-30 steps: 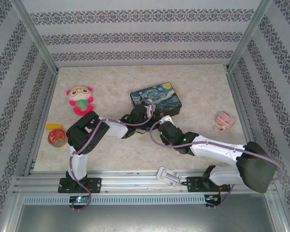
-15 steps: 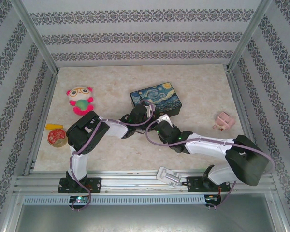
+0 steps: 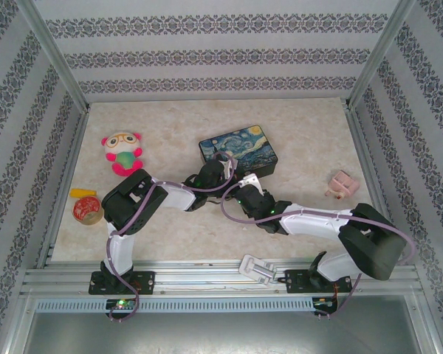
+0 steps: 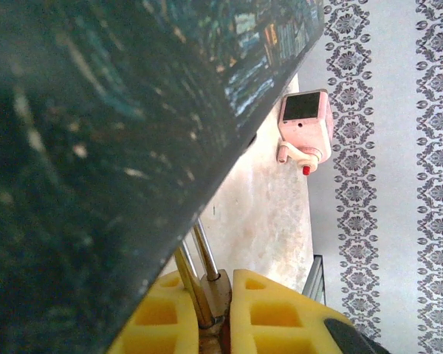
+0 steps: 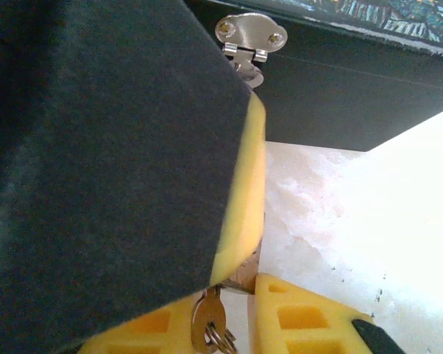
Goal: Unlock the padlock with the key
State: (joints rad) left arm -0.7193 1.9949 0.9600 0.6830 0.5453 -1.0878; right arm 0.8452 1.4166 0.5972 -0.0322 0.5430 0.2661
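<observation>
The small brass padlock hangs by its thin silvery shackle from the front of the dark blue tin box. My left gripper is shut on the padlock body. In the right wrist view the key, with its ring, points up into the padlock's underside. It sits between the yellow fingers of my right gripper, with a narrow gap showing on its right side. The left gripper's dark finger hides the rest of the padlock. From above, both grippers meet in front of the box.
The box's silver hasp sits above the padlock. A pink toy lies to the right. A plush doll and a tape roll lie to the left. A white part rests on the near rail.
The right arm has moved a little left and forward, bringing its gripper closer under the left gripper at the box front. The left arm has stayed put.
</observation>
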